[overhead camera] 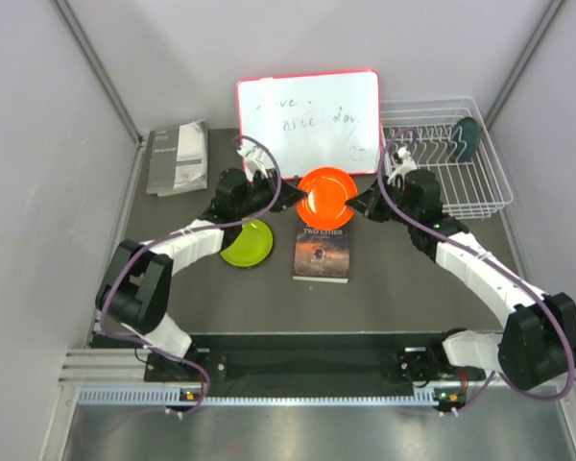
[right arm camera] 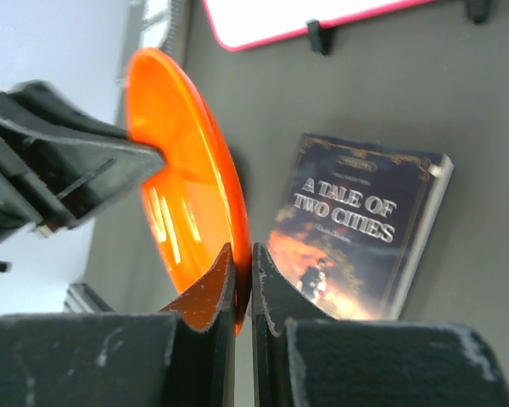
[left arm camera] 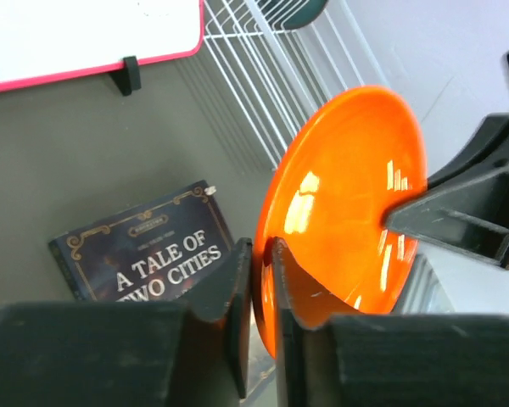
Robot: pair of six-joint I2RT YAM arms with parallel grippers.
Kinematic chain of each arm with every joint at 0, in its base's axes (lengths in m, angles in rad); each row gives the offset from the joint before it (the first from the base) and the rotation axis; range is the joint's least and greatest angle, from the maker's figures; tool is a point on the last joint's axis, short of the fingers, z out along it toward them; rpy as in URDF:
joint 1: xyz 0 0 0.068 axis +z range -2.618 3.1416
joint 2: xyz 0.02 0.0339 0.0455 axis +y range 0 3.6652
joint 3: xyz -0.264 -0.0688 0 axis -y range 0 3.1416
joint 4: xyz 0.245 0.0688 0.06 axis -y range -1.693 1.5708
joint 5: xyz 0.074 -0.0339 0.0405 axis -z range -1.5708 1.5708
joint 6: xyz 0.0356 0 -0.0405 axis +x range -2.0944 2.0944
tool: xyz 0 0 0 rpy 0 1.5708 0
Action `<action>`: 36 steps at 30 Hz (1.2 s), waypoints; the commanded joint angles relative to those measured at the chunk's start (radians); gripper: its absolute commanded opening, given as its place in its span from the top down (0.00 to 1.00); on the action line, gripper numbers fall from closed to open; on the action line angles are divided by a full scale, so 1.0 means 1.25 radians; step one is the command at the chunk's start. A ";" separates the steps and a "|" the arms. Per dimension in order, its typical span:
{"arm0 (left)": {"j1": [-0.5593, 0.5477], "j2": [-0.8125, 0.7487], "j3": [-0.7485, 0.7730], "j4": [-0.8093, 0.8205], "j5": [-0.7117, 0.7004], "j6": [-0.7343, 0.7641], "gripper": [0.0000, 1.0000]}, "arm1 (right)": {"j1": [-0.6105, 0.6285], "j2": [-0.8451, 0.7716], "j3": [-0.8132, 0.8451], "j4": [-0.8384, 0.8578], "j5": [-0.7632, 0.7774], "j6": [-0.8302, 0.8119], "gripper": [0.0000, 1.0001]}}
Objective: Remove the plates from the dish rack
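Over the book (overhead camera: 324,245), the orange plate (overhead camera: 326,192) is roughly level, gripped from both sides, so the likely failure is a botched handover. If the right gripper (overhead camera: 357,204) releases before the left gripper (overhead camera: 293,195) bites squarely, the plate could swing or drop; if neither yields, they tug against each other. Both arms reach from the near edge, elbows out, wrists meeting centrally. The left jaws pinch the rim at nine o'clock, the right jaws clamp it at three. Farther back, at one o'clock, a teal plate (overhead camera: 466,137) stands in the dish rack (overhead camera: 480,182).
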 commanded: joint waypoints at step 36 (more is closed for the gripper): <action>0.128 -0.351 -0.213 -0.335 -0.362 0.139 1.00 | -0.284 0.028 0.240 -0.197 0.099 -0.207 0.24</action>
